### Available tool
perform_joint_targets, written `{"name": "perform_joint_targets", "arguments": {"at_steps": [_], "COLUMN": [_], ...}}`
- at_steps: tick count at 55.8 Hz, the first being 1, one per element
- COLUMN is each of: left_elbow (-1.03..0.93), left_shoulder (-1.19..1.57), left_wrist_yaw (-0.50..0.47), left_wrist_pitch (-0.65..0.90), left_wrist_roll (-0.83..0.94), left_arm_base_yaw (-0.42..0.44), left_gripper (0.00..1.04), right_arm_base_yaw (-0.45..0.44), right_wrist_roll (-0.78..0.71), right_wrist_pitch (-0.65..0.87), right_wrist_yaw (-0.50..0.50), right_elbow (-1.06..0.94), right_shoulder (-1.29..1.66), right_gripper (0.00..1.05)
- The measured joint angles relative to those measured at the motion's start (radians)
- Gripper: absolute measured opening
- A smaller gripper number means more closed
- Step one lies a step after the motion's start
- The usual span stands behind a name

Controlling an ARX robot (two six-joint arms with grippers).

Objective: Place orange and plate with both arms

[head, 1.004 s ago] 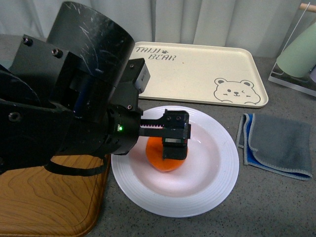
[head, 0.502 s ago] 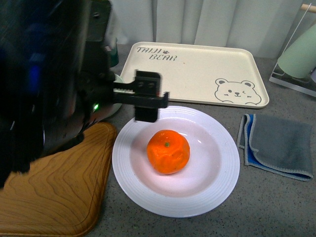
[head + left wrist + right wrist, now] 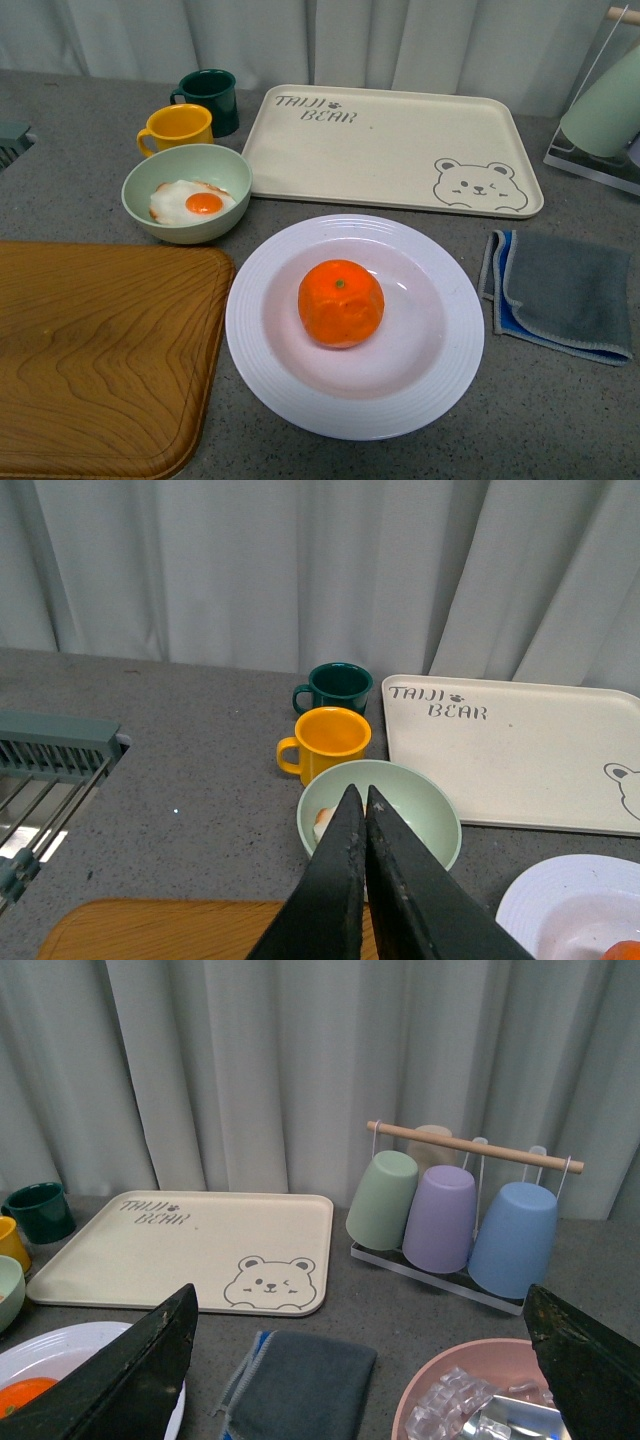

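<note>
White plate lies at 6 o'clock of bear tray, orange sitting mid-plate. Empty left hand pinched shut; right hand spread wide. Orange placement looks done; plate looks in place too.

On your left gripper you see two matte black fingers: long, smooth wedges, wide at the base and narrowing to thin pointed tips, with a dull grey sheen on their upper faces. Your right gripper is the same plain black, and its fingers show as broad, flat-faced triangles with straight edges and slightly blunt corners.
</note>
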Motion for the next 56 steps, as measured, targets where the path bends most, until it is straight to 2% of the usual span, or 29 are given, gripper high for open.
{"name": "perform_joint_targets", "arguments": {"at_steps": [12,19,27,31,35,56], "left_elbow": [-0.065,-0.068,-0.087,-0.091,-0.091,-0.092], "left_shoulder": [-0.232,-0.456,-0.573,-0.628,-0.682,-0.949], "left_wrist_yaw": [0.068,0.107,0.136,0.209,0.21,0.221], "left_wrist_pitch": [-0.168,-0.383,-0.477,-0.53,-0.574,-0.816], "left_wrist_roll": [0.002,0.002,0.002,0.003,0.003,0.003], "left_arm_base_yaw": [0.075,0.109,0.139,0.197,0.223,0.227], "left_gripper": [0.04,0.04,0.04,0.04,0.04,0.04], "right_arm_base_yaw": [0.0,0.0,0.0,0.0,0.0,0.0], "right_wrist_roll": [0.0,0.0,0.0,0.0,0.0,0.0], "right_wrist_pitch": [0.0,0.0,0.0,0.0,0.0,0.0], "right_wrist_yaw": [0.0,0.0,0.0,0.0,0.0,0.0], "right_elbow": [0.0,0.0,0.0,0.0,0.0,0.0], "right_shoulder": [0.0,0.0,0.0,0.0,0.0,0.0], "right_gripper": [0.95,0.95,0.95,0.95,0.95,0.95]}}
